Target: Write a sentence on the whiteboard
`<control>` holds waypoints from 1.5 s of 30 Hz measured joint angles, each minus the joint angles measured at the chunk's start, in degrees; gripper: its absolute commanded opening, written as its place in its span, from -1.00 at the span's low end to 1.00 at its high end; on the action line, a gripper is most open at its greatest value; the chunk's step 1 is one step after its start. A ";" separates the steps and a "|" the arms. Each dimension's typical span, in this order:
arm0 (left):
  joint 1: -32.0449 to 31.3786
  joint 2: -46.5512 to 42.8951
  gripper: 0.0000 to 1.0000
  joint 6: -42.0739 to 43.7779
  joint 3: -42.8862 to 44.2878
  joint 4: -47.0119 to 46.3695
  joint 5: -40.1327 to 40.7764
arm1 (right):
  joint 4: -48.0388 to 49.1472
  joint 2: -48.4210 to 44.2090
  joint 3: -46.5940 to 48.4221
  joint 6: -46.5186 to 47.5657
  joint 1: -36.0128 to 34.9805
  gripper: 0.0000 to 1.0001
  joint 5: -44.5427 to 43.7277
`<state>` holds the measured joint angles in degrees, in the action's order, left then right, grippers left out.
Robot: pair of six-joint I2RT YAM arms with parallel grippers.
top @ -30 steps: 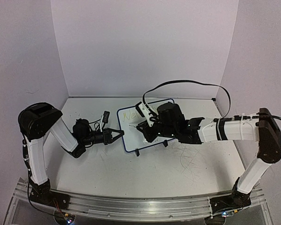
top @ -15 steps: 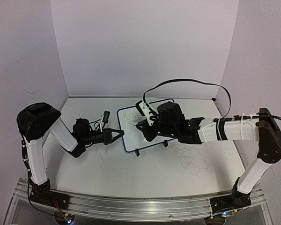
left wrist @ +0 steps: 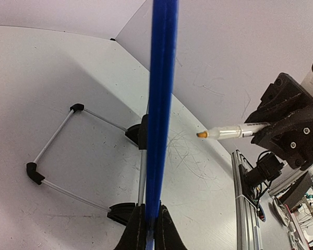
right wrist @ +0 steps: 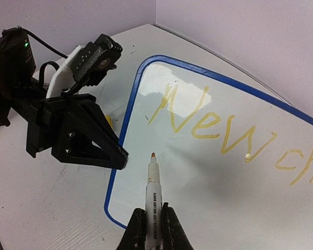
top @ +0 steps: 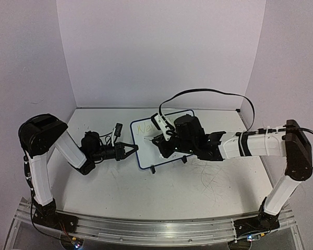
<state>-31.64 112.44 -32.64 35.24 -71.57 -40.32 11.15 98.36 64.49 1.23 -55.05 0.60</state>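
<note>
The whiteboard [top: 145, 148] stands tilted mid-table, blue-framed. The sentence [right wrist: 214, 125] reads "New ch" in pale yellow and runs out of the right wrist view; it shows faintly in the top view [top: 144, 126]. My left gripper [top: 134, 149] is shut on the board's left frame edge [left wrist: 160, 104], seen close up in the left wrist view [left wrist: 150, 224]. My right gripper [right wrist: 153, 224] is shut on a white marker [right wrist: 153, 190]. Its orange tip hovers just off the board, below the "N". The marker also shows in the left wrist view [left wrist: 229, 132].
Grey scribble scratches [top: 211, 177] mark the tabletop right of the board. The board's black feet [top: 153, 170] and wire stand [left wrist: 55, 138] rest on the table. A small yellow item [right wrist: 109, 123] lies beyond the board's left edge. Walls close the back and sides.
My right gripper and the marker have shifted slightly left over the board. The left gripper and the board have not moved.
</note>
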 measured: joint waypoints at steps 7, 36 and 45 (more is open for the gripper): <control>-0.09 -0.08 -1.00 0.24 0.00 0.16 0.07 | -0.12 1.65 0.00 0.00 -0.01 -1.00 1.66; -0.09 -0.43 -1.00 0.94 0.00 1.14 0.34 | -0.48 4.72 2.34 -2.78 -0.26 -1.00 -1.77; -0.09 -0.43 -1.00 1.10 0.04 1.21 0.37 | -0.41 5.35 3.13 -2.82 -0.40 -1.00 -1.08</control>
<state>-31.73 112.01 -31.55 35.29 -70.37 -39.94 10.75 103.71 67.62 -1.58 -55.45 -0.47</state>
